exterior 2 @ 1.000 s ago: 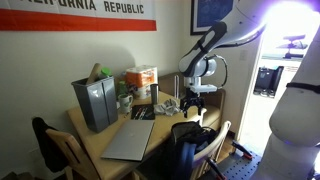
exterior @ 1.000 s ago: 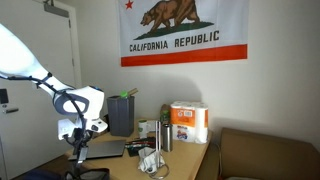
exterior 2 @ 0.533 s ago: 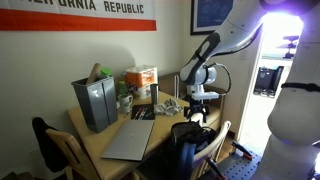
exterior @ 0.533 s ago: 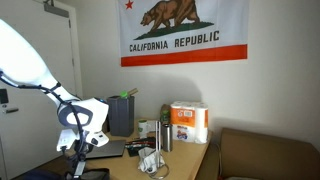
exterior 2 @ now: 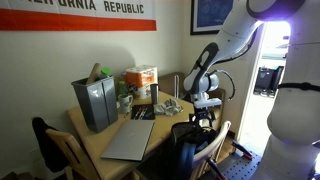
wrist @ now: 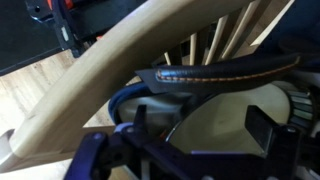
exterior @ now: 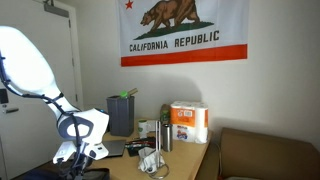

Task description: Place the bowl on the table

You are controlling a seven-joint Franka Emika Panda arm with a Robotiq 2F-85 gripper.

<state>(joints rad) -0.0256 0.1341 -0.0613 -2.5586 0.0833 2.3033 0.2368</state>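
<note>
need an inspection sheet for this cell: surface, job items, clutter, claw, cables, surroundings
Surface: tan table, crowded toward the wall.
Job's things: bowl, pale inside with a dark rim, apparently behind a wooden chair back and not on the table.
Clutter: laptop, gray bin, paper towel pack, metal cup.
Claw: claw looks open, low beside the table edge, close to the bowl.
Cables: blue loop near the bowl, maybe a cord.
Surroundings: flag, couch, wooden chairs.
</note>
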